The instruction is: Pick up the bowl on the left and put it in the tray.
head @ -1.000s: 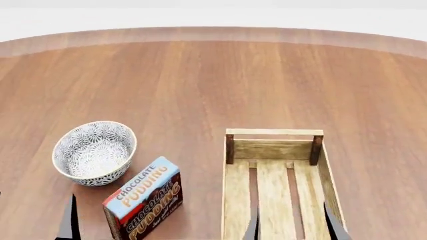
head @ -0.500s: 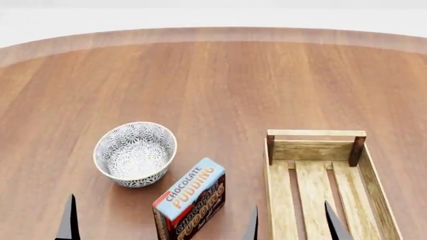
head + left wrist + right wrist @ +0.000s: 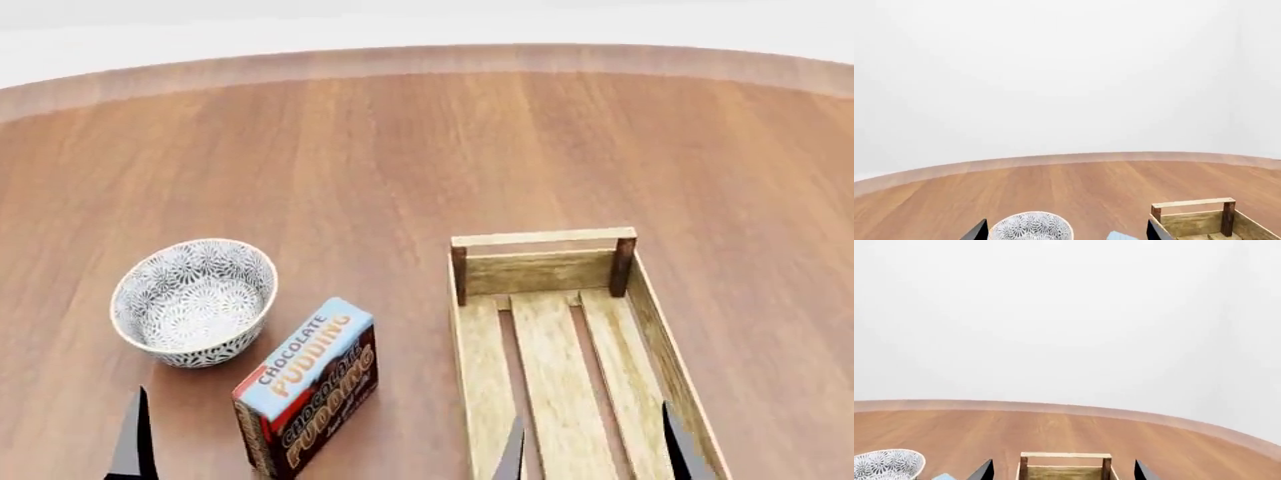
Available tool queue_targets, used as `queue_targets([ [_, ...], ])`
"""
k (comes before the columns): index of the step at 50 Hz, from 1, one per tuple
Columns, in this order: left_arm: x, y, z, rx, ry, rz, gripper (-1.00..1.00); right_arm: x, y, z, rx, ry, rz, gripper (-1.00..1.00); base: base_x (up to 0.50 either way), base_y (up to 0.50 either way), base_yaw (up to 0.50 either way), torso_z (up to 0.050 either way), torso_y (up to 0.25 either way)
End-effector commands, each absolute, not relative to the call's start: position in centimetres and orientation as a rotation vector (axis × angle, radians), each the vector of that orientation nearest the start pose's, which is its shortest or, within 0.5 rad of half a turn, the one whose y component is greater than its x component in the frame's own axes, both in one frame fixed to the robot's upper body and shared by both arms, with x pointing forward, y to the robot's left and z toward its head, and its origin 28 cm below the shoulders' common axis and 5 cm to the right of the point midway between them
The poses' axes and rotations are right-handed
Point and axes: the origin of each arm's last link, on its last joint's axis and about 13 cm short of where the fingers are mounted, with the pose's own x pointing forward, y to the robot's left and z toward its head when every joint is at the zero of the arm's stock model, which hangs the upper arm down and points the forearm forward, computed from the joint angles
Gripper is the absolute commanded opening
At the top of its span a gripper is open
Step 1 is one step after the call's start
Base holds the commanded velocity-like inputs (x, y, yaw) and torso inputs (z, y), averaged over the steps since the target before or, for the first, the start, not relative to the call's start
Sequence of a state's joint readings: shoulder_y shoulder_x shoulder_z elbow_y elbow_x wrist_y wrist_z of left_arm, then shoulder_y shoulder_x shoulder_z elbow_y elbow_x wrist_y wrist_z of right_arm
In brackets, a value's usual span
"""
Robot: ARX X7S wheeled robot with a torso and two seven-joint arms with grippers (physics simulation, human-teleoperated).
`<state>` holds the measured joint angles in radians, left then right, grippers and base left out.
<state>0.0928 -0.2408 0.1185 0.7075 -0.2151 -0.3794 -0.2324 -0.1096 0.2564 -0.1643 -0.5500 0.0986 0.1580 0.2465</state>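
The tabletop [image 3: 400,150] is a round, brown wood-grain surface; its curved far edge runs across the top of the head view against a plain white background.

The tray [image 3: 561,350] is a long, light wooden crate with a slatted bottom, low sides and darker corner posts. It lies right of centre, near the tabletop's near edge, its long axis running from near edge toward far edge. It holds nothing that can be seen.

The pudding box [image 3: 307,395] stands on the tabletop between bowl and tray, closer to the bowl, apart from both. Its blue top face reads "CHOCOLATE PUDDING"; the brown side face repeats the same words in orange lettering.

The bowl [image 3: 195,302] sits upright on the tabletop toward the left edge, well apart from the tray. It is white with a dense grey-black floral pattern inside and out.

The left gripper [image 3: 1064,232] and right gripper [image 3: 1062,471] show only dark fingertips at the picture edges, spread apart with nothing between them: both jaws are released.

Compared with half a second earlier, bowl, box and tray all appear further left in the head view, and the far tabletop edge appears higher.
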Motion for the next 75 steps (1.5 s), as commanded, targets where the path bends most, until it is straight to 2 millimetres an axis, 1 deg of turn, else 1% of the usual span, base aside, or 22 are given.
queue_targets([
  [1, 17.48, 21.24, 11.41, -0.04, -0.211, -0.014, 1.0, 17.87, -10.05, 9.78, -0.06, -0.276, 0.006, 1.0, -0.13, 0.01, -0.5, 0.0, 0.0],
  [14, 17.53, 21.38, 11.48, -0.048, -0.201, -0.004, 1.0, 18.12, -9.99, 9.75, -0.081, -0.252, -0.01, 1.0, -0.12, 0.02, -0.5, 0.0, 0.0],
  [16, 17.55, 21.38, 11.54, -0.059, -0.198, -0.004, 1.0, 18.26, -9.92, 9.67, -0.116, -0.23, -0.011, 1.0, 0.0, 0.0, -0.16, 0.0, 0.0],
  [18, 17.68, 21.42, 11.5, -0.055, -0.188, 0.002, 1.0, 18.27, -9.91, 9.62, -0.096, -0.233, -0.002, 1.0, 0.0, 0.0, 0.0, 0.0, 0.0],
  [22, 17.77, 21.48, 11.39, -0.036, -0.173, 0.013, 1.0, 18.36, -9.94, 9.59, -0.099, -0.217, -0.012, 1.0, 0.0, 0.0, 0.0, 0.048, 0.0],
  [41, 17.66, 21.64, 11.5, -0.079, -0.17, 0.004, 1.0, 18.34, -9.92, 9.59, -0.099, -0.212, -0.008, 1.0, 0.0, 0.0, 0.0, 0.05, 0.0],
  [43, 17.63, 21.63, 11.6, -0.069, -0.15, 0.023, 1.0, 18.34, -9.94, 9.61, -0.1, -0.213, -0.008, 1.0, 0.0, 0.0, 0.0, 0.05, 0.0],
  [65, 17.42, 21.74, 11.99, -0.108, -0.151, -0.013, 1.0, 18.26, -10.0, 9.77, -0.1, -0.215, -0.011, 1.0, 0.0, 0.0, 0.0, 0.05, 0.0],
  [75, 17.4, 21.64, 11.84, -0.102, -0.144, -0.041, 1.0, 18.23, -10.05, 9.86, -0.101, -0.218, -0.016, 1.0, 0.0, 0.0, 0.0, 0.045, -0.161],
])
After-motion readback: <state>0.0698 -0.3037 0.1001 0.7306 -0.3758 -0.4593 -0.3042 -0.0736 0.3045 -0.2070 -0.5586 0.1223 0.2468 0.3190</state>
